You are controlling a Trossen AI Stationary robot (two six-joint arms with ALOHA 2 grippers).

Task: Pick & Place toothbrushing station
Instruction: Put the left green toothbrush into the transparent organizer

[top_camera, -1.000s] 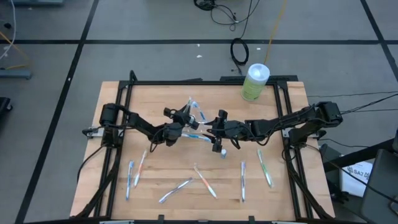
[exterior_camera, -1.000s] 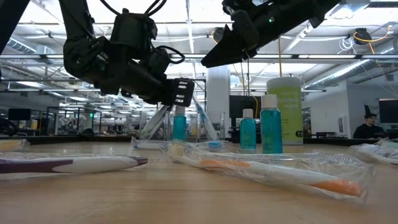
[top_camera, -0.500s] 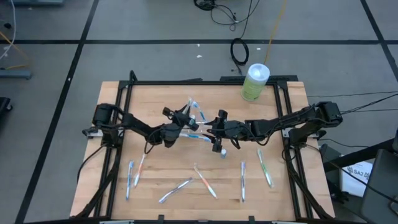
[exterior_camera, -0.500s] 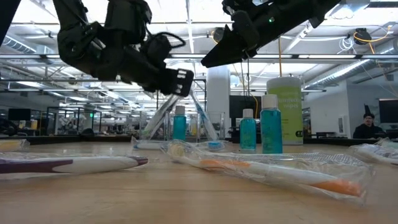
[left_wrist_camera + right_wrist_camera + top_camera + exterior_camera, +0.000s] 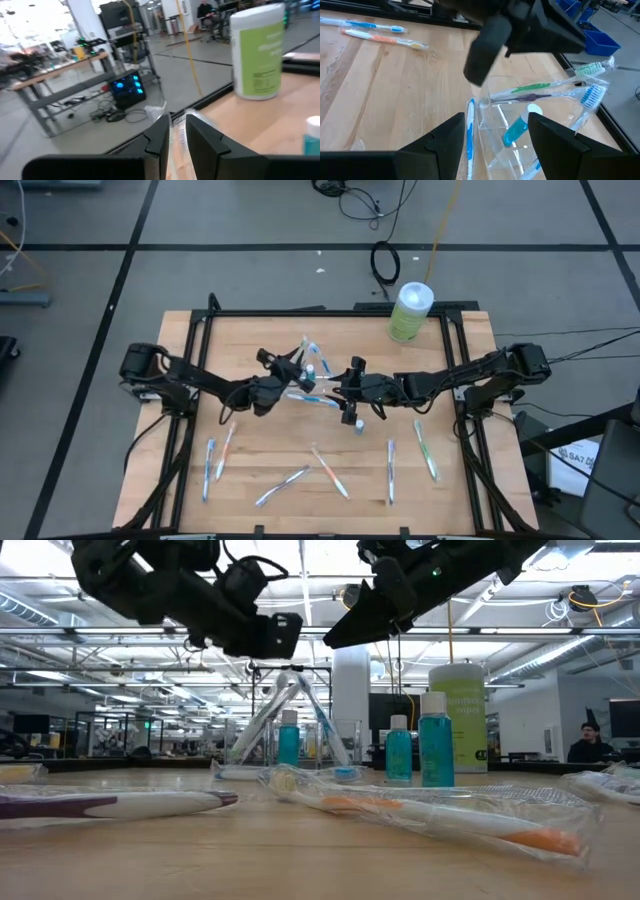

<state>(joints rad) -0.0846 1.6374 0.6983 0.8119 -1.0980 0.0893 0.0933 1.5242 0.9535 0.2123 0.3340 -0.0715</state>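
Note:
A small clear cup (image 5: 502,131) stands mid-table (image 5: 312,382) with several wrapped toothbrushes (image 5: 268,715) and a teal tube (image 5: 519,129) leaning in it. A wrapped green toothbrush (image 5: 532,90) leans in it. My left gripper (image 5: 283,383) hangs above and left of the cup (image 5: 283,640). Its fingers are a narrow gap apart (image 5: 177,132), and wrapper shows beyond the gap. My right gripper (image 5: 338,386) is about half open, one finger on each side of the cup's near side. I see no touch.
Several wrapped toothbrushes lie on the near half of the table (image 5: 330,470) (image 5: 427,450) (image 5: 210,465). Small teal bottles (image 5: 436,740) (image 5: 357,420) stand by the cup. A pale-green canister (image 5: 410,312) stands at the far edge. A person (image 5: 590,740) sits far behind the table.
My left gripper has risen. The toothbrush leaning in the cup has stayed where it was.

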